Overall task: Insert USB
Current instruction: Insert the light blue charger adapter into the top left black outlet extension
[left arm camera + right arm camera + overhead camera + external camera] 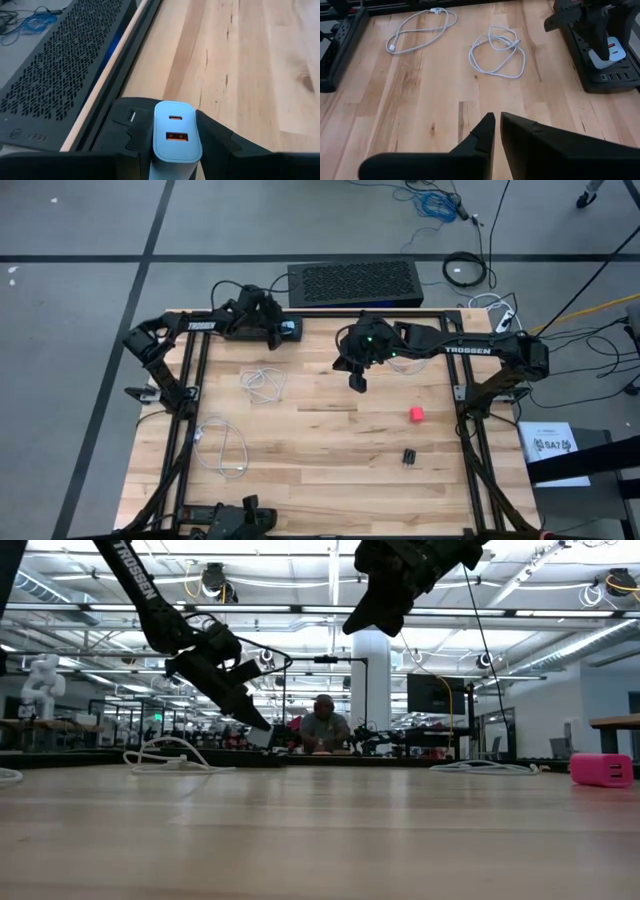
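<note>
Jaws of left gripper clamped on a pale blue USB charger, over the black power strip at the table's far edge; "TROSSEN" readable on both arms. Right gripper mid-table, raised, jaws nearly shut, empty. White cables near left edge; pink block toward right edge.

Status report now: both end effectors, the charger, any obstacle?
Left end effector grips charger at power strip. Right end effector shut, empty, above table. White cables lie apart, nothing blocking.
</note>
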Robot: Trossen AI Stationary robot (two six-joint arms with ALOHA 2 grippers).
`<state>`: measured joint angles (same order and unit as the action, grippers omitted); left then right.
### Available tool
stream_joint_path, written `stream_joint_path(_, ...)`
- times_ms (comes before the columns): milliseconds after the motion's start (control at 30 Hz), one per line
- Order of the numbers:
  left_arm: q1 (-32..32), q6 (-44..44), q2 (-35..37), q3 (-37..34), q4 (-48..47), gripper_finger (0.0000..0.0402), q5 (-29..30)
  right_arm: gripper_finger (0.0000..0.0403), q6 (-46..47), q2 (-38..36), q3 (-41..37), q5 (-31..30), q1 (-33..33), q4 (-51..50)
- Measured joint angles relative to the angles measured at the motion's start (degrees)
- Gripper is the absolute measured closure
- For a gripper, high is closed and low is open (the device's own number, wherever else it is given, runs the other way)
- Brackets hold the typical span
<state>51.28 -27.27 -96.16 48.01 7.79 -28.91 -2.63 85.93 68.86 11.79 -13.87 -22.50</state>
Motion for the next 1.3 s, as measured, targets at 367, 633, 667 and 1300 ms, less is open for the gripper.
stream_joint_path(367,1.07,-1.62,0.02,0.08,-1.56,0.0279,-0.17,0.038,0.0,0.0,0.0,0.0,0.0,0.0)
stream_joint_path(633,0.86,-3.0,0.13,0.11,-2.41,0.0279,4.04,0.038,0.0,0.0,0.0,0.0,0.0,0.0)
stream_joint_path(667,0.54,-3.04,0.13,0.11,-2.49,0.0279,5.22,0.038,0.07,0.0,0.0,0.0,0.0,0.0)
stream_joint_path(1300,-1.21,-4.62,-0.09,-0.11,-4.59,0.0282,13.97,0.038,0.34,0.04,0.0,0.07,0.07,-0.04)
